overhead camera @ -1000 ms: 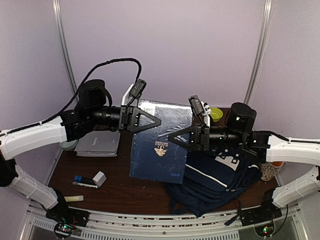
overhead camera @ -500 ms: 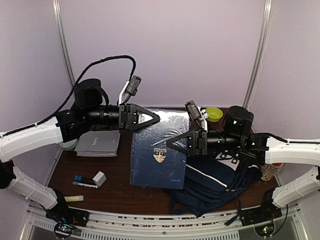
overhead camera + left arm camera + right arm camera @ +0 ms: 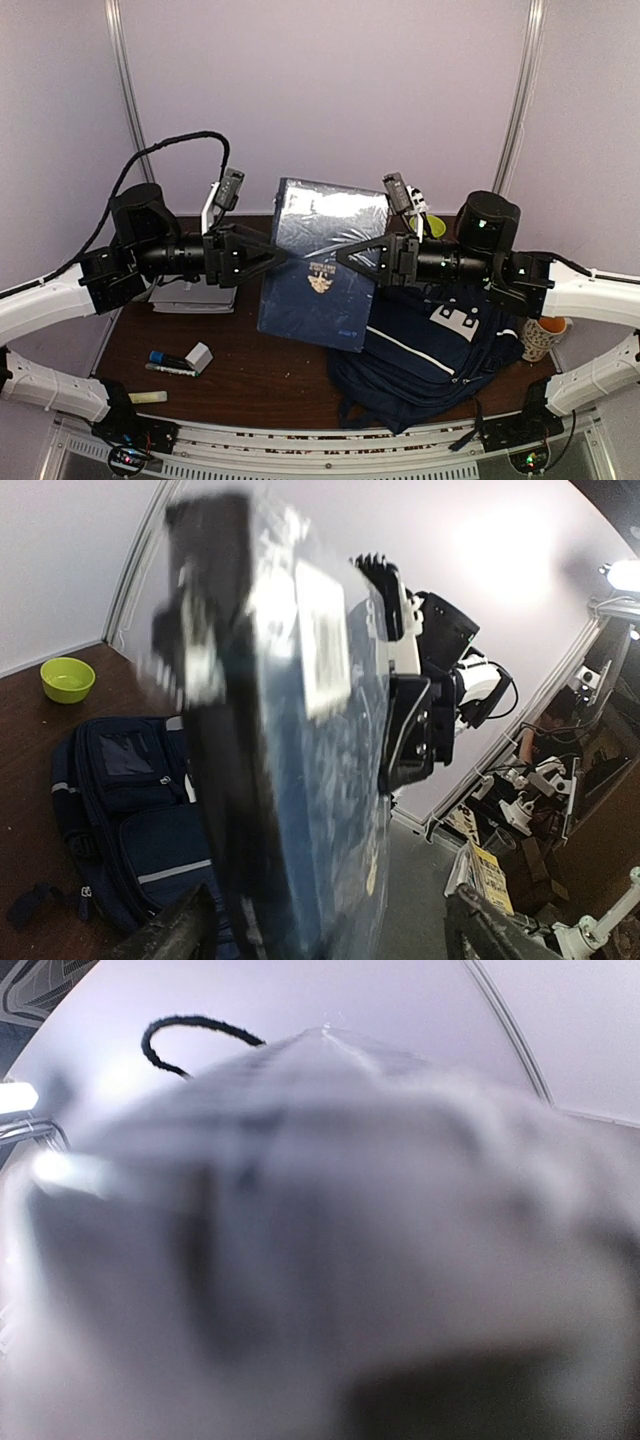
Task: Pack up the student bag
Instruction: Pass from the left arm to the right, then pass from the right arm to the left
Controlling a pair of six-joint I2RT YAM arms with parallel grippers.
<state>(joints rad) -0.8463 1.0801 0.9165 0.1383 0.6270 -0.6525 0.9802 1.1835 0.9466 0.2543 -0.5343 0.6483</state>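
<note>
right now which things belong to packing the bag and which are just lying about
In the job: student bag, dark blue book gripped by the right gripper.
Lying about: grey booklet, marker, eraser, green bowl, patterned cup.

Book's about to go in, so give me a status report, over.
Left pincer open beside dark blue book. Right pincer shut on book, tilted up. Student bag lying right of book; opening not visible.
</note>
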